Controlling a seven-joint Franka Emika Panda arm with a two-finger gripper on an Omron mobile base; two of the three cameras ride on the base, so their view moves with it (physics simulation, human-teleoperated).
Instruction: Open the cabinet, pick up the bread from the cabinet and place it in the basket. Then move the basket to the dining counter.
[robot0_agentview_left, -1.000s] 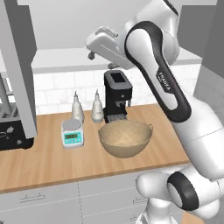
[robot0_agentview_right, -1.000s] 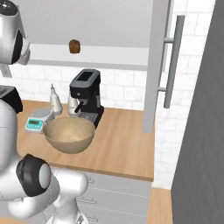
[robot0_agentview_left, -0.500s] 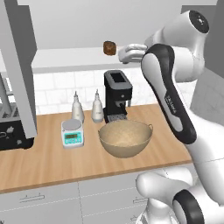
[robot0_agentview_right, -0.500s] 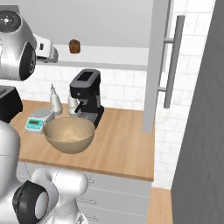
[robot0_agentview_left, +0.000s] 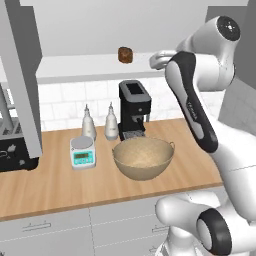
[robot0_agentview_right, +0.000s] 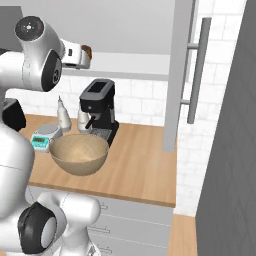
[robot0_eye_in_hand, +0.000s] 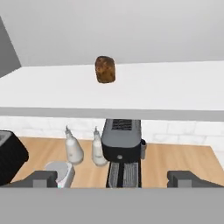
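A light-wood surface (robot0_agentview_left: 60, 187) runs along a wall of white tile backsplash (robot0_agentview_left: 65, 97), with grey drawers (robot0_agentview_left: 45, 232) beneath bearing horizontal handles. On it stand a black coffee machine (robot0_agentview_left: 135, 107), two pale bottles (robot0_agentview_left: 100, 122), a small kitchen scale (robot0_agentview_left: 82, 151) and a dark toaster (robot0_agentview_left: 12, 150) at the left. The floor (robot0_agentview_right: 182, 240) is wood-toned, beside a tall grey panel (robot0_agentview_right: 230, 150).

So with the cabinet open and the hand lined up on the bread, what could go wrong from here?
1. The bread is small and sits back on the shelf; the open gripper could push it deeper instead of closing round it.
2. The coffee machine stands right below the shelf edge; a low approach could knock it.
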